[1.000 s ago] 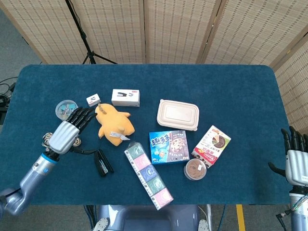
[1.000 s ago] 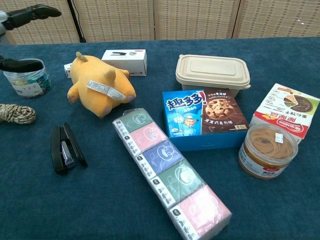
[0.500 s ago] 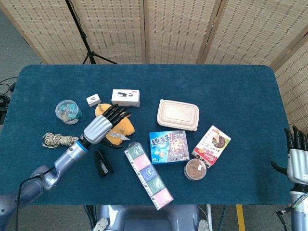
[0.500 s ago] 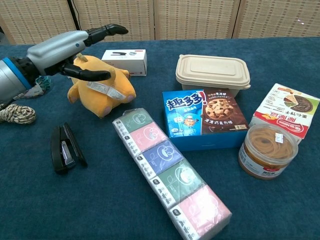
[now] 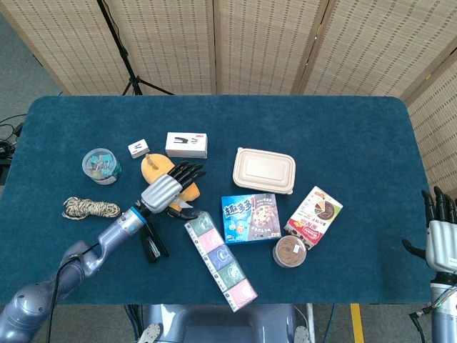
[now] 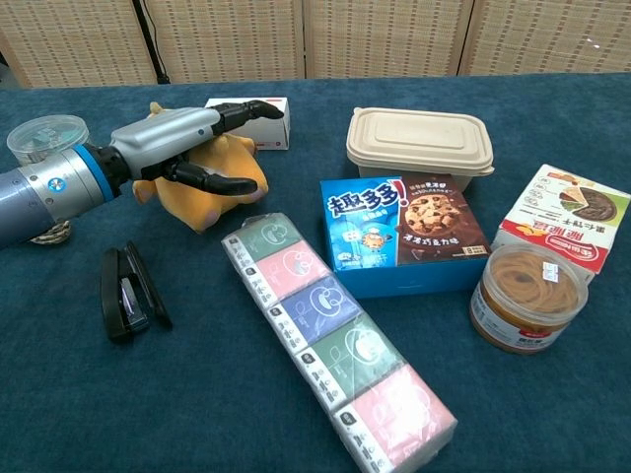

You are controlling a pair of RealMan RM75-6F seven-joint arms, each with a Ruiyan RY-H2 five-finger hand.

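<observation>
My left hand (image 6: 182, 148) hovers fingers apart over the yellow plush toy (image 6: 212, 192), upper left of the chest frame; closing off-centre, I judge, could roll it into the black stapler (image 6: 126, 294) or the tissue-pack strip (image 6: 335, 340). My right hand (image 5: 440, 239) idles open at lower right. Count: one plush, one stapler, one five-pack strip.

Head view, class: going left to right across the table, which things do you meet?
Rope coil → clear tub → left hand → beige lidded container → snack packet → right hand.
</observation>
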